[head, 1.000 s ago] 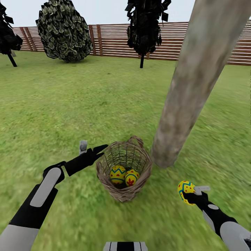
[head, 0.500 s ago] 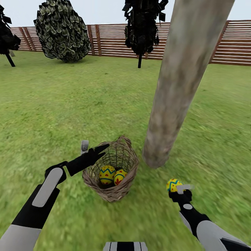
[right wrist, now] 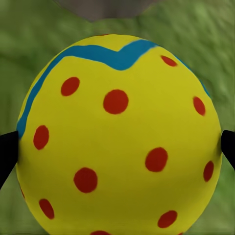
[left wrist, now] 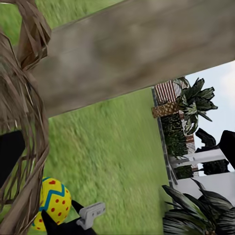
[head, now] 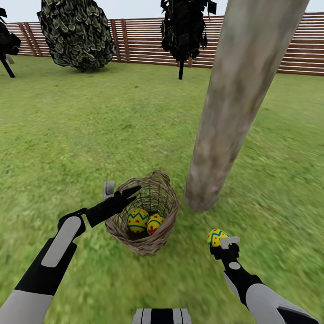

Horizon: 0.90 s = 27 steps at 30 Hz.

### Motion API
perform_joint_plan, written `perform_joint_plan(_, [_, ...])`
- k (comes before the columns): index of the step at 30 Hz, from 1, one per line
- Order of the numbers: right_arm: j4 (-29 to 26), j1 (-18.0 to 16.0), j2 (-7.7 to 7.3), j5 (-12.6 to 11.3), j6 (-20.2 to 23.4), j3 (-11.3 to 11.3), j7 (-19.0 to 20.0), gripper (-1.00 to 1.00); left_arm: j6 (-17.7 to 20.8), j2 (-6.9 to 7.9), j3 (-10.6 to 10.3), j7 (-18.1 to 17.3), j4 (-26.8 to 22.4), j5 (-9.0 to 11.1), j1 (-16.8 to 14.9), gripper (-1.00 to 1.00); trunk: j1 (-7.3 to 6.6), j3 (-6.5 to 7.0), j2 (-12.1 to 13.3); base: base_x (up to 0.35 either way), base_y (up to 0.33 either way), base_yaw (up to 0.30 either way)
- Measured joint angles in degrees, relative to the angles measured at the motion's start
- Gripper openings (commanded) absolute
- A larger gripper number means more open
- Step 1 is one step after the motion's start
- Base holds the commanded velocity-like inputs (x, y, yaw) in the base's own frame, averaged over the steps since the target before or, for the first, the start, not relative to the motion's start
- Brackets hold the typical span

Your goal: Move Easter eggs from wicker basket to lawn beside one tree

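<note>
Round grey-green bush (head: 75,33), upper left of head view, before the fence. Thin black-trunked dark-leaved tree (head: 183,27), upper centre; a second (head: 8,45) at far left edge. Pale sky (head: 130,9) along the top. Spiky-leaved plants (left wrist: 196,100), right of left wrist view.

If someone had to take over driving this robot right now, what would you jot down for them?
Right end effector: shut on one yellow Easter egg with blue zigzag and red dots, held above the green lawn near the foot of the thick pale grey-brown tree trunk.
Left end effector: open, empty, at the rim of the round brown wicker basket.
Two matching eggs lie in the basket.
Done: one egg out.
Left: set it beside the trunk, then move the other two there.
</note>
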Motion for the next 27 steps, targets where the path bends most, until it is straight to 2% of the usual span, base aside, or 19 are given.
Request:
perform_joint_plan(9, [0.45,0.0,0.05,0.29,0.94,0.57,0.0,-1.0,0.0,0.0,0.09,-0.03,0.15,0.0,0.0,1.0,-0.03,0.0,0.0,0.258,0.0,0.0])
perform_joint_plan(11, [1.25,-0.06,-0.09,0.55,8.26,1.76,-0.03,-1.0,-0.02,0.0,0.07,-0.03,0.19,0.01,0.0,1.0,-0.01,0.0,0.0,0.041,0.0,0.0])
perform_joint_plan(13, [1.38,-0.09,-0.24,0.59,10.54,1.96,-0.03,-1.0,-0.02,0.0,0.04,-0.03,0.19,0.01,0.0,1.0,0.0,0.0,0.0,0.004,0.0,0.0])
perform_joint_plan(21, [1.39,-0.09,-0.26,0.53,10.59,1.97,-0.03,-1.0,0.0,-0.01,0.0,-0.03,0.17,-0.02,0.0,1.0,0.18,-1.55,-0.09,0.0,0.0,0.0])
perform_joint_plan(27, [1.39,-0.09,-0.26,0.35,9.05,1.97,-0.03,-1.0,0.0,-0.05,0.0,-0.03,0.19,-0.02,0.0,1.0,0.34,-2.88,-0.17,0.0,0.0,0.0])
